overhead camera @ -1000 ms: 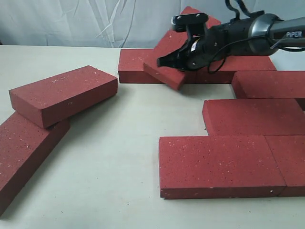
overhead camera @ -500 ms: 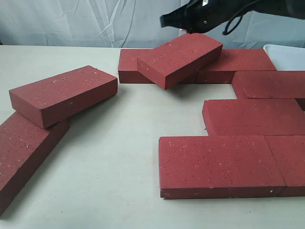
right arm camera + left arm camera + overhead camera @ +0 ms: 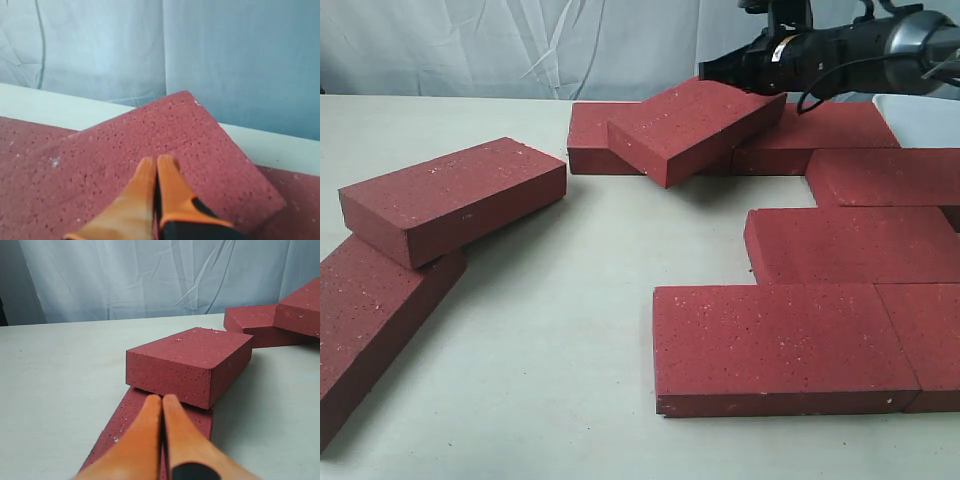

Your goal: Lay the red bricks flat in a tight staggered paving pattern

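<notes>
Exterior view, with both wrist views. The right gripper [image 3: 706, 70], its fingers [image 3: 169, 172] pressed together and holding nothing, sits at the far upper corner of the tilted brick [image 3: 695, 128]. A second ago this brick leaned steeply on edge with the gripper working at its front. It has since dropped onto its broad face and the gripper has risen above it. It is not yet flat: it lies skewed, propped across the rear row [image 3: 830, 125] with its near corner overhanging the table [image 3: 570, 300].

Of the other red bricks, four on the right [image 3: 850, 245] already lie flat and stepped, edge to edge. Two on the left remain a stacked pair [image 3: 450, 198], one brick resting on the end of the other.

The left gripper [image 3: 162, 399], fingers likewise closed and empty, hangs over the lower brick of that pair.

Paving appears roughly half done. The tipped brick probably needs sliding off the rear row next.
</notes>
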Robot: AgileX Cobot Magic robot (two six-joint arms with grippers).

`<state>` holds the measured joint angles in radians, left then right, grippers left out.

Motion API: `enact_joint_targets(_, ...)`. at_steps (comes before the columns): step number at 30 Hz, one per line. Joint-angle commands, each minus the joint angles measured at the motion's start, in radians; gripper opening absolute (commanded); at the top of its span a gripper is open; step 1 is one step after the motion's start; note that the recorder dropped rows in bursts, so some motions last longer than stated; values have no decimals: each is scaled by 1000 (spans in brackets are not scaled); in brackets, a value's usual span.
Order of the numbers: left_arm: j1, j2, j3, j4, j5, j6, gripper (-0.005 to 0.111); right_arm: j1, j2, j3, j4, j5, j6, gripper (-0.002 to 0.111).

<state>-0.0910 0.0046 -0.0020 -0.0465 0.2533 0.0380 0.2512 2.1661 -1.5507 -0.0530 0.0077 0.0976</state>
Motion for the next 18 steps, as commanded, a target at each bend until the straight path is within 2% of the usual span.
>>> enact_joint_targets(1, 3, -5, 2, 7, -15, -4, 0, 0, 73, -71, -5, 5, -3, -1)
enact_joint_targets(7, 3, -5, 2, 7, -15, -4, 0, 0, 76, -90, -5, 224, -3, -1)
enact_joint_targets(18, 3, -5, 2, 7, -15, -4, 0, 48, -68, -90, 10, 672, -5, -1)
